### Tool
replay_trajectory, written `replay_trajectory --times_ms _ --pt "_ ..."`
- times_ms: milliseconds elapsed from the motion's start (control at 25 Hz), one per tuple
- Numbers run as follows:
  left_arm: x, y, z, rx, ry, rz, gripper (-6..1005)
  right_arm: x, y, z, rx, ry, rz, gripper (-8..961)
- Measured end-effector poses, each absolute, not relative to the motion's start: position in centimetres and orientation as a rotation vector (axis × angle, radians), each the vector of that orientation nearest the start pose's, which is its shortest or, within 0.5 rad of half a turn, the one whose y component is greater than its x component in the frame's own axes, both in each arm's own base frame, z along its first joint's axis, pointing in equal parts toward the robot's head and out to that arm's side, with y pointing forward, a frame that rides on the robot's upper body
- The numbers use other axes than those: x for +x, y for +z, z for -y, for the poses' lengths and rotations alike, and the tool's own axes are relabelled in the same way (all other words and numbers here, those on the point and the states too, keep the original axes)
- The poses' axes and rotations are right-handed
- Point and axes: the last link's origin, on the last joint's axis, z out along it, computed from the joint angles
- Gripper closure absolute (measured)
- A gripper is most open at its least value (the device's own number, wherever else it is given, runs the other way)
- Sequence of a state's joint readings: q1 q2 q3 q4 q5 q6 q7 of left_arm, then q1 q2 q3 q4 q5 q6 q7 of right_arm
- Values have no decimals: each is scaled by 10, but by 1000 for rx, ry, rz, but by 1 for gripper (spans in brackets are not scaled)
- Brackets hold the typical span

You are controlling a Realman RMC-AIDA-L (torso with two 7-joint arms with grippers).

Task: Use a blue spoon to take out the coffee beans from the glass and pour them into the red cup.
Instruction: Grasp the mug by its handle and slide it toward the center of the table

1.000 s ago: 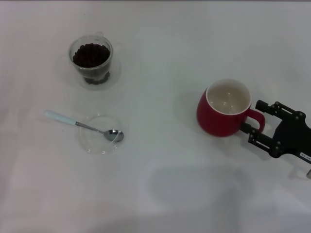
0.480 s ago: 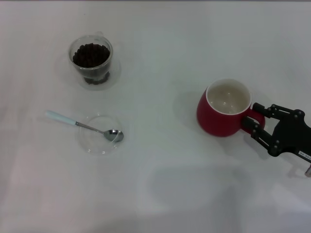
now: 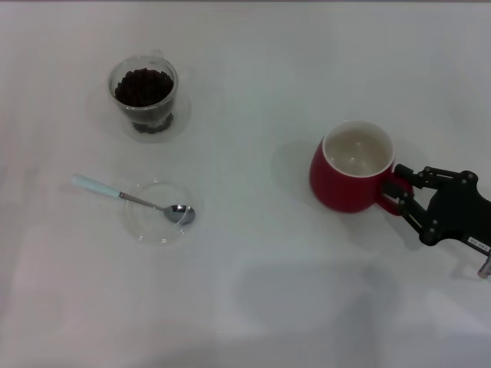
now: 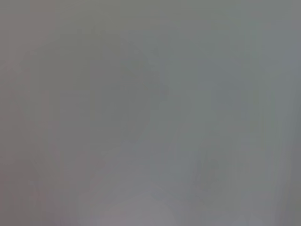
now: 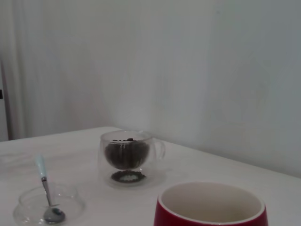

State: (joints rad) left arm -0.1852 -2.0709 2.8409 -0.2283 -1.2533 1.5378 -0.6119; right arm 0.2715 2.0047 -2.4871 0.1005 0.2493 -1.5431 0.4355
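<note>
At four o'clock the right gripper (image 3: 400, 189) is clenched on the red cup's (image 3: 349, 172) handle. At eight o'clock the blue spoon (image 3: 130, 198) rests bowl-down in a clear dish (image 3: 146, 228) — beyond, at ten o'clock, the glass (image 3: 143, 96) holds coffee beans (image 3: 143, 85).
</note>
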Motion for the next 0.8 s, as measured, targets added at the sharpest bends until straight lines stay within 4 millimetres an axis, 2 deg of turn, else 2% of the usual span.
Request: replay_trajectory --times_ms 160,800 --pt "-408 52 -208 -1546 -752 650 585 361 -32 -204 -2303 731 -460 735" --pt "-407 50 -209 -1546 -756 655 586 317 -73 -184 -2584 920 -358 694"
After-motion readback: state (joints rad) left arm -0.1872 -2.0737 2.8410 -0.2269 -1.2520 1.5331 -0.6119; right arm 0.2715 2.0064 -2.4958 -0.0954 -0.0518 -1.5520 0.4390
